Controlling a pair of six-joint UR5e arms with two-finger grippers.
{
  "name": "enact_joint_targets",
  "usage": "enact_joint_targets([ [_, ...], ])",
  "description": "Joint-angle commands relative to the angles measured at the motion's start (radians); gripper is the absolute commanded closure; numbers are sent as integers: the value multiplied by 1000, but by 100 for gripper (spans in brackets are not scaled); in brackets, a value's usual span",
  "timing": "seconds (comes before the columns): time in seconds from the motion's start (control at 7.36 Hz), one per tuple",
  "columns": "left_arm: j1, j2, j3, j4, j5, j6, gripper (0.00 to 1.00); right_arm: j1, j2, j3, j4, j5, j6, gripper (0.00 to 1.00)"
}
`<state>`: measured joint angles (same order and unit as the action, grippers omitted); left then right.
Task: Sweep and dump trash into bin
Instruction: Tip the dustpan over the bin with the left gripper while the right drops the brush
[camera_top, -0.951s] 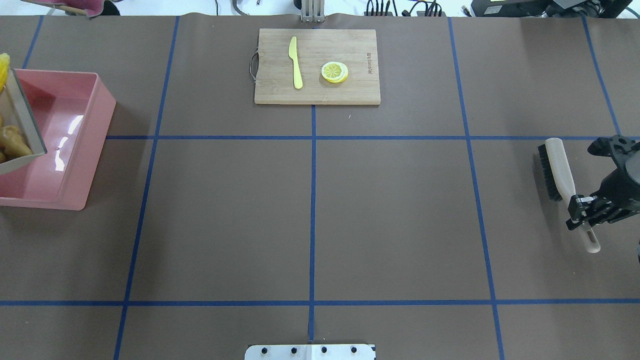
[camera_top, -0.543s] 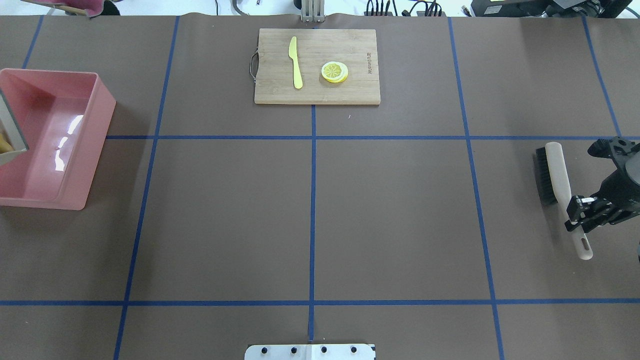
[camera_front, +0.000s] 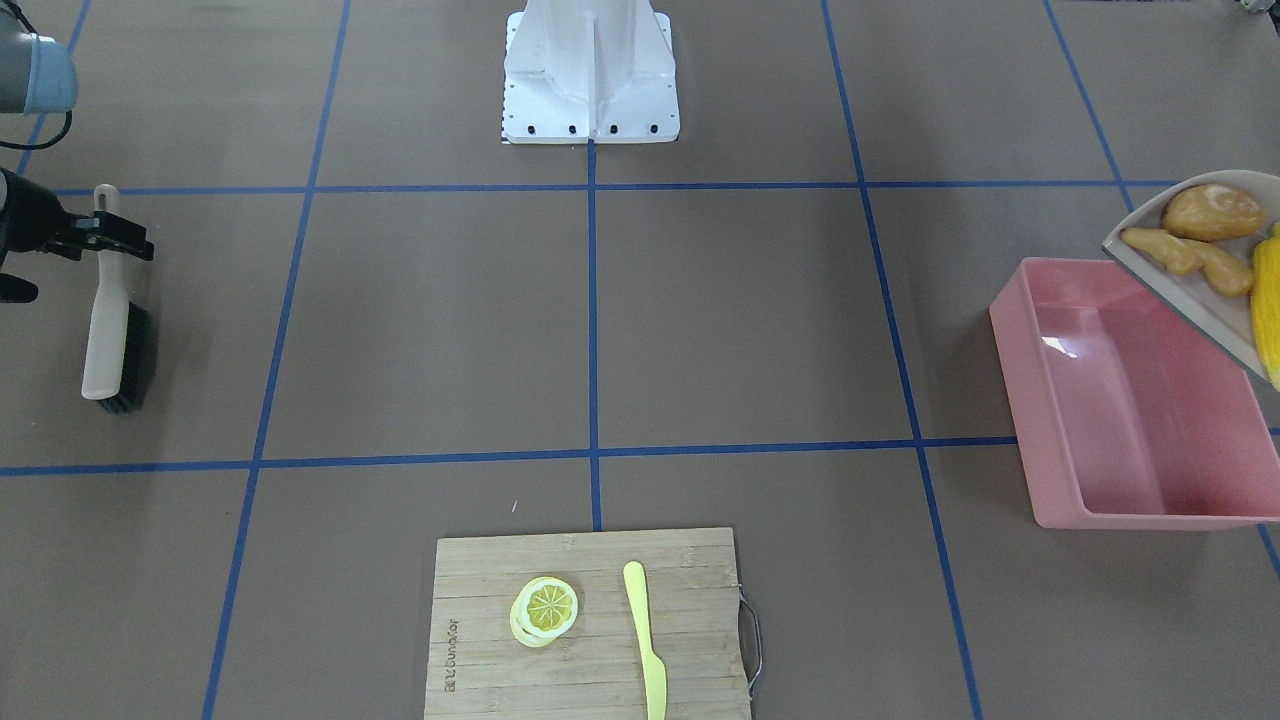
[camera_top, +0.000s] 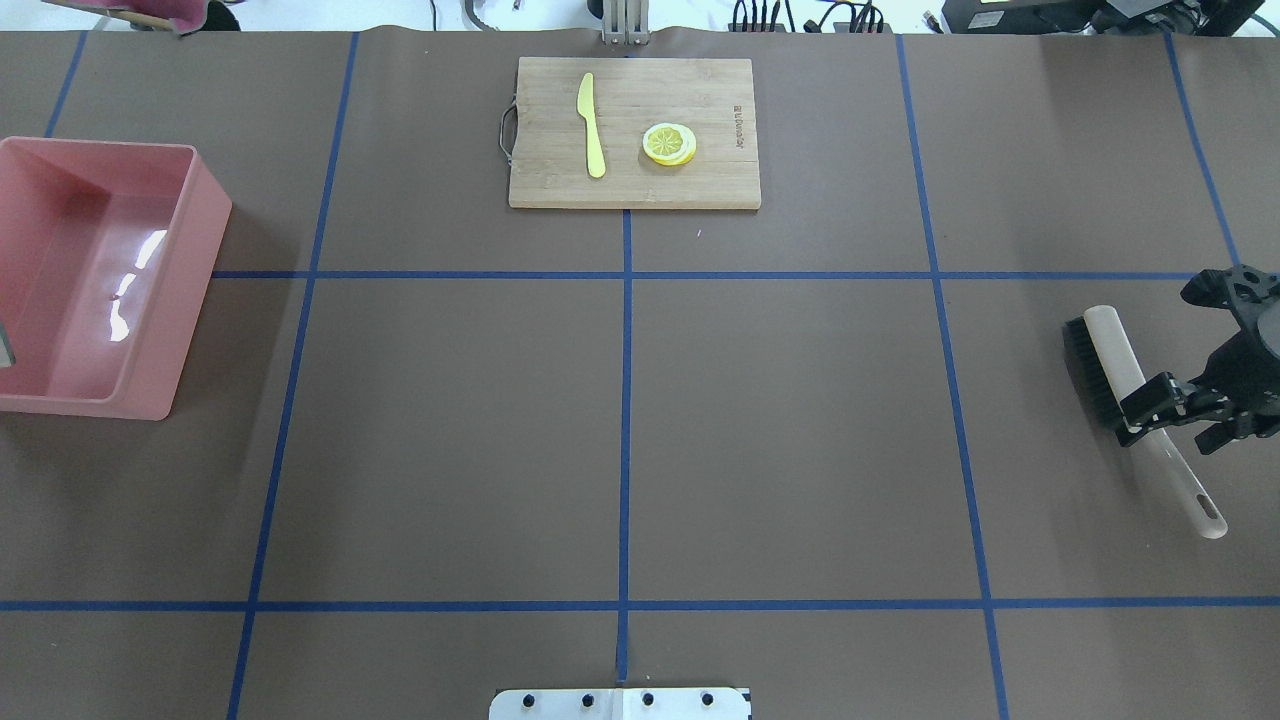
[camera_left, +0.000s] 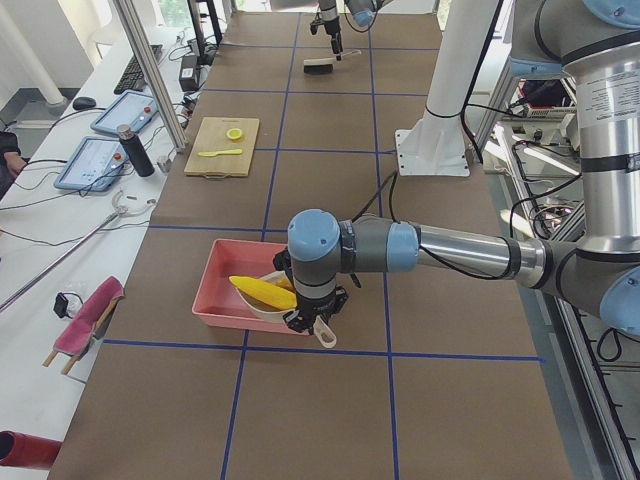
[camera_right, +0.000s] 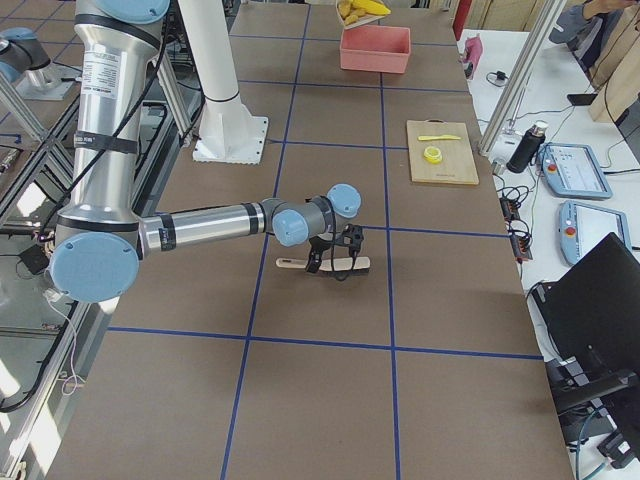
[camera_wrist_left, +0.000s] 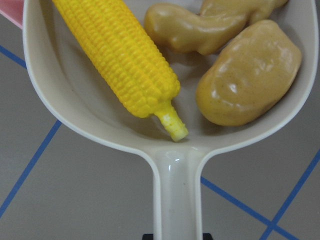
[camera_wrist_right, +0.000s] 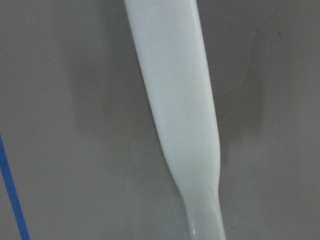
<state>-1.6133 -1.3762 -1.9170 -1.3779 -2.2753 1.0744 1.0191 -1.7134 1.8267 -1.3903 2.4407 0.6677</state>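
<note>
A: What is the left gripper (camera_left: 316, 322) doing?

B: It is clenched on the handle of the pan (camera_wrist_left: 65, 95), which hangs over the robot-side outer corner of the bin (camera_top: 195, 280).

A: What has just changed?

B: A second ago the pan reached well over the bin in the overhead view. Now only a sliver shows at that view's left edge. It has drawn back outward without tipping, and no trash lies in the bin. The dump is not yet done; the arm is probably lining up for it.

A: Where is the trash?

B: The corn (camera_wrist_left: 120, 55), potato (camera_wrist_left: 247, 75) and ginger (camera_wrist_left: 200, 30) all sit in the pan's bowl, just ahead of the gripper.

A: And the right gripper (camera_top: 1148, 415)?

B: It is letting go of the brush (camera_top: 1112, 350), which has swung round and lies low, well apart from the bin. The sweeping looks finished.
</note>
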Motion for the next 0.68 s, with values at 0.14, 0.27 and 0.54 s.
enact_joint_targets([
  [0.14,4,-59,24,60,111,30,100,230,-3,-35,-13,-121,-169,0],
  [0.27,4,-128,41,148,144,30,100,309,-6,-84,-25,-141,-345,0],
  [0.54,6,-214,38,273,238,30,100,473,-21,-165,-44,-158,-567,0],
])
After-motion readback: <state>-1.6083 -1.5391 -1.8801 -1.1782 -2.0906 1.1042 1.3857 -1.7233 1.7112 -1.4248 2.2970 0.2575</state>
